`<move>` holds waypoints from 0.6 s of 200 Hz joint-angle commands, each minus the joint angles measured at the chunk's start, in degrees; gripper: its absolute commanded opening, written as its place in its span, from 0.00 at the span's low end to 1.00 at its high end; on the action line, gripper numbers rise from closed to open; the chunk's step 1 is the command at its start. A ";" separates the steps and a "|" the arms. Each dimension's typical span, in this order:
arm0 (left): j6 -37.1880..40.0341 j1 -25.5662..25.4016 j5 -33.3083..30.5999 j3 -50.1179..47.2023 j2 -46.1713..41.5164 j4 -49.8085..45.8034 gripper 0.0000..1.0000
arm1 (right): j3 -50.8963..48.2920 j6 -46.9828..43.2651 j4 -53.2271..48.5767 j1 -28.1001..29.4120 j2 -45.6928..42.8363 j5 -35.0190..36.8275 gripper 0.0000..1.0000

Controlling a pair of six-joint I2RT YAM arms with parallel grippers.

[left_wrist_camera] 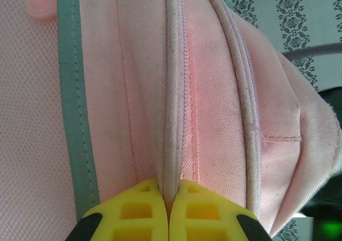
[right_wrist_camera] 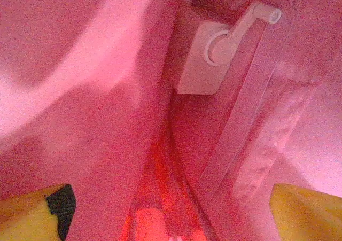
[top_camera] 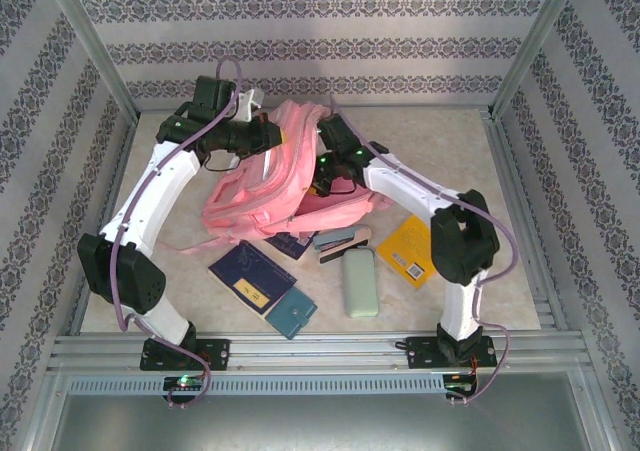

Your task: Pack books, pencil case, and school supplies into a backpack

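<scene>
Top external view shows the pink backpack (top_camera: 265, 186) at the middle of the surface (top_camera: 470, 151), behind the pencil case (top_camera: 360, 283) and books (top_camera: 250, 274). Left fingers (left_wrist_camera: 166, 215) are clamped tight on its piped seam. Right fingers (right_wrist_camera: 302, 211) are spread wide inside it, holding nothing, near a pink squarish item (right_wrist_camera: 206, 64).

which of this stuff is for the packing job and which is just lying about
For the job: backpack, navy book, teal notebook, yellow-orange book, pencil case, stapler, small pink item in the backpack.
Just there: patterned walls, metal frame.
</scene>
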 commanded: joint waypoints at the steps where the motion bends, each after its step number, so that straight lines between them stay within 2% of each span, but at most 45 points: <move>1: 0.08 0.54 2.65 -0.71 -3.77 7.52 0.00 | -4.25 -2.75 -0.05 -2.09 -6.55 -0.05 0.90; 15: 0.09 0.61 2.96 -1.12 -4.19 7.38 0.00 | -7.37 -0.81 2.97 -3.52 -8.41 -1.43 0.83; 42: -0.42 0.56 4.05 -2.41 -4.75 7.77 0.00 | -13.67 6.18 15.21 -6.54 -10.76 -6.43 0.59; 57: -0.22 0.60 3.97 -3.05 -5.35 7.54 0.00 | -14.28 7.01 16.40 -7.79 -11.52 -7.58 0.45; 66: 0.14 0.58 3.80 -3.23 -5.65 7.04 0.00 | -14.59 6.36 16.09 -8.41 -12.66 -7.65 0.40; 81: 0.52 0.60 3.53 -3.61 -6.21 6.55 0.00 | -14.81 4.55 13.96 -9.57 -14.56 -7.03 0.41; 92: 0.53 0.53 3.36 -3.85 -6.44 6.55 0.00 | -14.48 2.09 10.42 -10.14 -15.97 -6.28 0.49; 120: 0.49 0.59 3.11 -3.35 -6.25 6.37 0.00 | -12.68 -7.32 -1.19 -9.09 -19.77 -1.51 0.61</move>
